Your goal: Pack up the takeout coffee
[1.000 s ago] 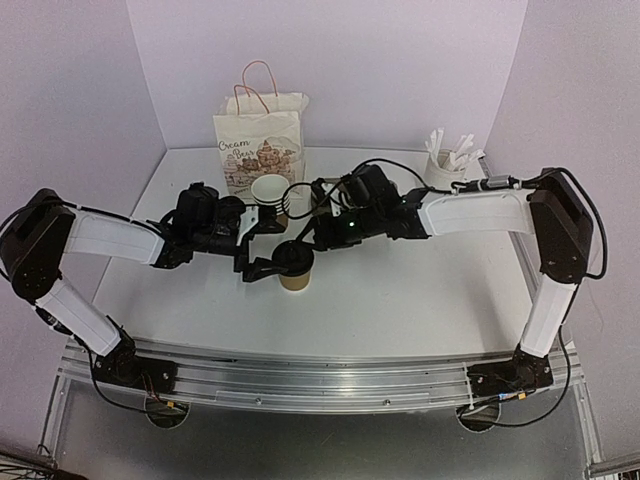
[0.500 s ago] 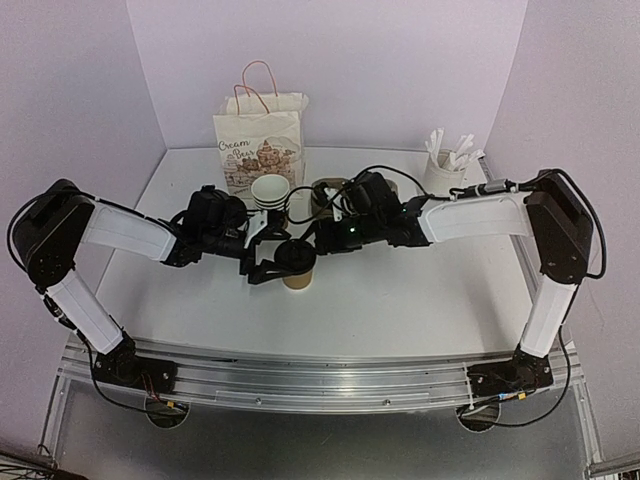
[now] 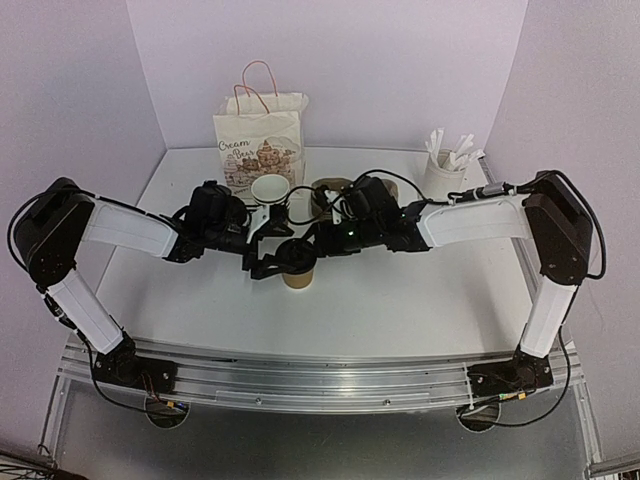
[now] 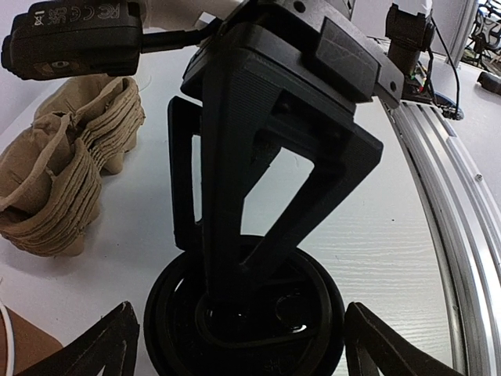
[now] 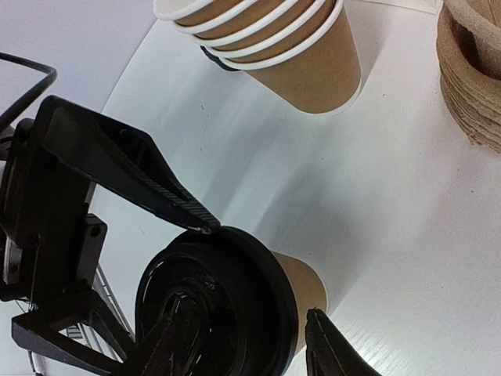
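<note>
The takeout coffee (image 3: 296, 268) is a brown paper cup with a black lid and stands upright mid-table. In the left wrist view my left gripper (image 4: 246, 348) is open. Its fingers (image 4: 117, 345) straddle the lid (image 4: 313, 313), close to the rim on both sides. In the right wrist view one left fingertip (image 5: 200, 225) touches the lid's rim (image 5: 258, 258). My right gripper (image 5: 250, 348) is open. One of its fingers rests on top of the lid and the other hangs beside the cup wall (image 5: 305, 286).
A white paper bag with handles (image 3: 260, 140) stands at the back. In front of it are a stack of lidless brown cups (image 3: 270, 190) and a stack of pulp cup carriers (image 3: 328, 188). A white cup of stirrers (image 3: 445, 165) stands back right.
</note>
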Robot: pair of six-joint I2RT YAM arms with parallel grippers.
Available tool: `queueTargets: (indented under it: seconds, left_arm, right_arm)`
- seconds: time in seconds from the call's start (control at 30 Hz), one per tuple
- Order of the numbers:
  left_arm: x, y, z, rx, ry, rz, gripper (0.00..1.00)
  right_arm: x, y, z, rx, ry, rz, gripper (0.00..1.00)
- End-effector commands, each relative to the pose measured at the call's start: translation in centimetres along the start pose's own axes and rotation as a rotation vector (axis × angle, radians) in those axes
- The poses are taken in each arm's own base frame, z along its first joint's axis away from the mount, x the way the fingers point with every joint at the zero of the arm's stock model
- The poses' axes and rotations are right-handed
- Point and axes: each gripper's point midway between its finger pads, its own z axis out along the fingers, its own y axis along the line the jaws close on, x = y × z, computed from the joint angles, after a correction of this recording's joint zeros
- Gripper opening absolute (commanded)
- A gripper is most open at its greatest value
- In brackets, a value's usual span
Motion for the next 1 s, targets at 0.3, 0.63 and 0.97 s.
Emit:
queueTargets:
  seconds: [0.3, 0.63, 0.97]
  left_arm:
    - [-0.4, 0.3, 0.8, 0.007, 0.037, 0.074, 0.86]
    - [2.9, -0.3, 1.4, 0.02, 0.119, 0.047, 0.78]
    - [8.6, -4.1, 1.0, 0.129, 0.212, 0.014, 0.79]
  right_arm:
    - [0.3, 0.0, 0.7, 0.002, -0.006, 0.0, 0.49]
    - [1.7, -0.5, 1.1, 0.012, 0.017, 0.025, 0.49]
    - [3.7, -1.9, 1.2, 0.036, 0.034, 0.067, 0.49]
